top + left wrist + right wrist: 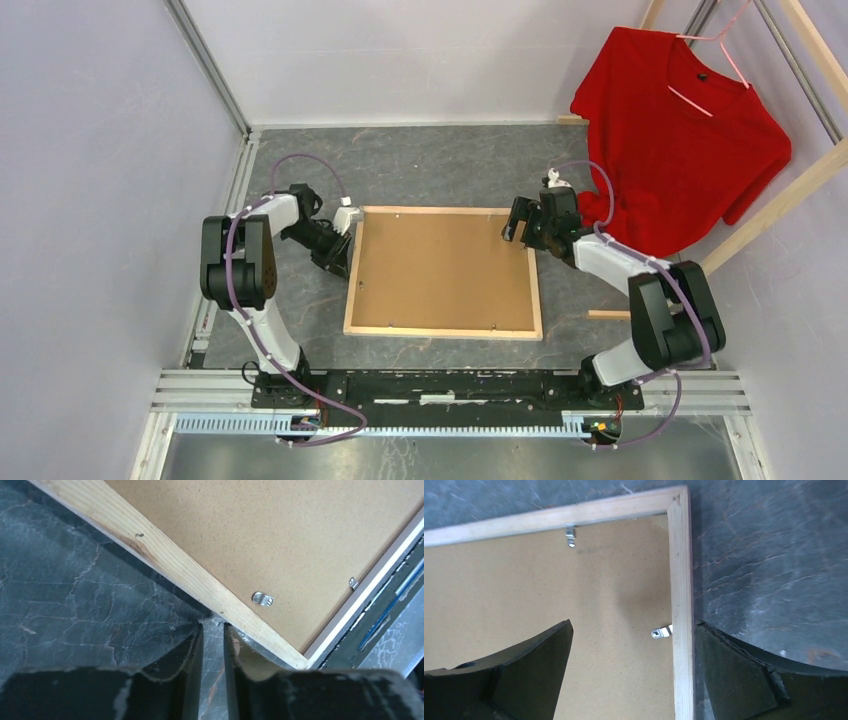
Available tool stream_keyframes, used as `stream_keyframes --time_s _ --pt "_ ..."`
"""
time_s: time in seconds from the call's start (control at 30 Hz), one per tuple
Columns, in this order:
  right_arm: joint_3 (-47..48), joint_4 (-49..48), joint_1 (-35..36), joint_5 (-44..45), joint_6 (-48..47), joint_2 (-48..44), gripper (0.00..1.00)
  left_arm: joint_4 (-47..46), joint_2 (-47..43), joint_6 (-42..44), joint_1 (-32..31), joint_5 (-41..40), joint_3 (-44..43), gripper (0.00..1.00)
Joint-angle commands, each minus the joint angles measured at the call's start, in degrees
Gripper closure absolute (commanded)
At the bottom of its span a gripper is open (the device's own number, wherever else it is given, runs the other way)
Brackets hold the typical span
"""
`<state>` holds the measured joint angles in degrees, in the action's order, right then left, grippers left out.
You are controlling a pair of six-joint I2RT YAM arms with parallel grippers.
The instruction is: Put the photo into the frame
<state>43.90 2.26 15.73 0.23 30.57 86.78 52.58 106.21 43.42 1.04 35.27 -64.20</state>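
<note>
Right gripper (633,623) straddles frame (681,555) rail; hardboard (524,590) hides interior.

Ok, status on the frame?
Left gripper barely open, empty, at left rail. Right gripper wide open, straddling right rail. Frame face down, backing board in. Photo not visible.

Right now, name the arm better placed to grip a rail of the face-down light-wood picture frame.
Probably right: the right gripper stands wide open astride a rail of the light-wood picture frame. The left gripper, barely open, sits outside its rail.
</note>
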Motion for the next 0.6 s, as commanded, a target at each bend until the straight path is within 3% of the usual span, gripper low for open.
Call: stream_keyframes --time_s 0.0,0.13,0.27,0.57 --pt "-1.4 -1.8 0.3 6.0 0.6 -10.4 0.03 3.9 -0.5 3.8 1.6 5.4 -2.6 0.64" --pt "-4.7 -7.1 3.8 1.4 0.4 -15.3 0.06 9.8 0.3 8.2 3.4 7.6 -5.5 0.54" --pt "-5.2 -13.0 12.6 -3.9 1.9 -12.3 0.11 10.9 2.4 8.9 3.3 11.3 -6.0 0.50" --pt "1.6 -28.1 29.4 -14.2 7.1 6.0 0.20 8.8 8.0 6.5 3.2 12.2 -7.0 0.68"
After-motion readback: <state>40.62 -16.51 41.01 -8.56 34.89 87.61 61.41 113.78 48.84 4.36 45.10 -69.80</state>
